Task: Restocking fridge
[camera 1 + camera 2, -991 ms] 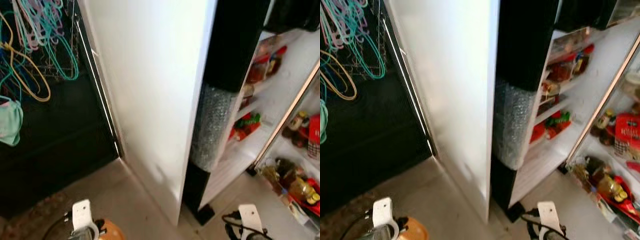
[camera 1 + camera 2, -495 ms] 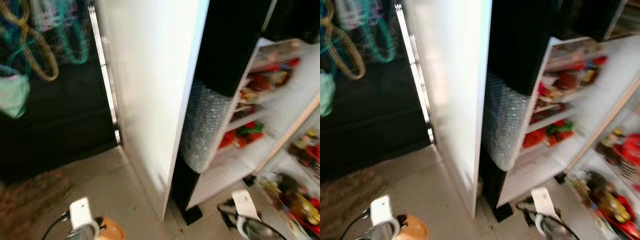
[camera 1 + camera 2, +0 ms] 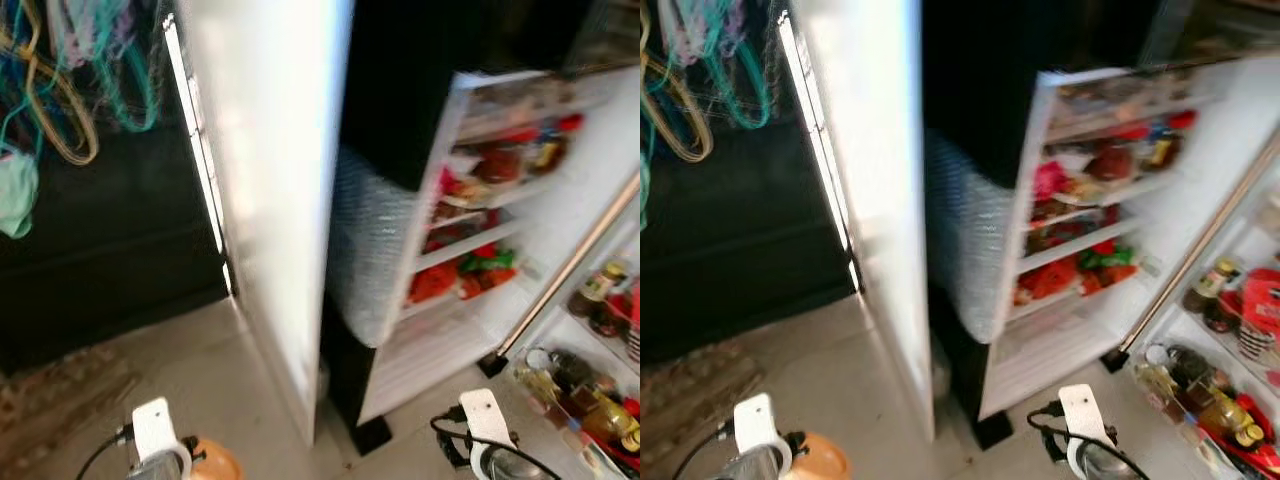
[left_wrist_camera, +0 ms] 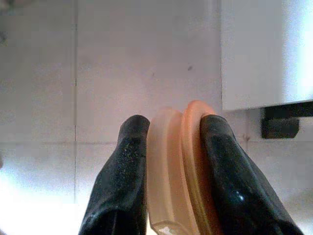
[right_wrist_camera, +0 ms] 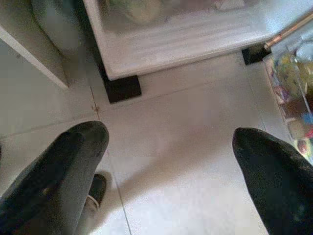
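Fridge (image 3: pixel 470 330) stands open ahead of the robot and to its right, its white shelves holding red and green packets, with a door rack of bottles (image 3: pixel 590 390) further right. A tall white panel (image 3: pixel 265 200) rises just left of the fridge, and beyond that panel, well apart, coloured hangers (image 3: pixel 70 90) dangle against a dark wall.

The left gripper (image 4: pixel 168 161) has its fingers (image 4: pixel 122 176) clamped on an orange tub (image 4: pixel 178 166), which looks like a lidded container held on edge, its flat faces against the pads. In the head view the tub sits low by the left arm, over the tiled floor (image 5: pixel 186 142), on the far side of the panel from the fridge.

The right gripper (image 5: pixel 171 161) hangs with its fingers spread wide and holding nothing, above the floor just before the fridge's base.

The views are blurred, so shelf contents are hard to name. The fridge lies forward and rightward of the tub; the right arm is nearer to it, yet the left one carries the load, so the robot likely needs to step or turn right before the tub can reach a shelf.
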Motion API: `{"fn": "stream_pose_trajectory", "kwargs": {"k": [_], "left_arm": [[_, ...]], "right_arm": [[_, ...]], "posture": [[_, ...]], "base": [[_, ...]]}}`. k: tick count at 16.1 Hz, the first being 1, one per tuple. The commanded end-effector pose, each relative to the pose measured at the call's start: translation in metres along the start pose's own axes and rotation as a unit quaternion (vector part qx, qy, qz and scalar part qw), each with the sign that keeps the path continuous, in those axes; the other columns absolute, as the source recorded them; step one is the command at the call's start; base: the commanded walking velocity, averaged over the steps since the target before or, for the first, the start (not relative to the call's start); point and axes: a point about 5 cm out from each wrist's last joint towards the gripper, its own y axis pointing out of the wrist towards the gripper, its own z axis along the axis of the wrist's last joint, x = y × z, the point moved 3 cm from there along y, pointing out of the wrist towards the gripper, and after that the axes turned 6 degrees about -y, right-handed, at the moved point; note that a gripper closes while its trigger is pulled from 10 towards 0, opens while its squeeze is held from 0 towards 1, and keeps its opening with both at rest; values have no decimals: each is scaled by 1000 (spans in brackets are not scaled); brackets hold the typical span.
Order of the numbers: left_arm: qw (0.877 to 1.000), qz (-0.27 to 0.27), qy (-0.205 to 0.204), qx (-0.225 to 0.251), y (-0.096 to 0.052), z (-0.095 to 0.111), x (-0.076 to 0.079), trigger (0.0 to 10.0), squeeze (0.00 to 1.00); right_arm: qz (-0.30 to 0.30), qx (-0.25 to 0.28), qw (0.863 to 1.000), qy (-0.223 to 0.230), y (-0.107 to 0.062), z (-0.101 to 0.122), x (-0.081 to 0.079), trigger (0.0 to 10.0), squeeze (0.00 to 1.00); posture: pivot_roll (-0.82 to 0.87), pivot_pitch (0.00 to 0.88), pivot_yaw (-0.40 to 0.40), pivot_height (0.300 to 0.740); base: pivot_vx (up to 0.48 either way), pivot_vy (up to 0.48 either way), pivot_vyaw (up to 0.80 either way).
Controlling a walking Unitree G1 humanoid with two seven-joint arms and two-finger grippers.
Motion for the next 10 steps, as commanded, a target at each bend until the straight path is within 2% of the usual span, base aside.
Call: {"fn": "stream_pose_trajectory", "kwargs": {"k": [1,10], "left_arm": [[1000,-2,1,-9,0,-7,3,10000,0],[1000,0,-3,-10,-1,-10,1,10000,0]], "right_arm": [[-10,-11,1000,5,-2,-6,7,10000,0],[-11,-17,1000,1,-2,-10,6,10000,0]], "posture": [[67,0,-73,740],[60,0,-68,740]], "base": [[0,-247,0],[0,-251,0]]}}
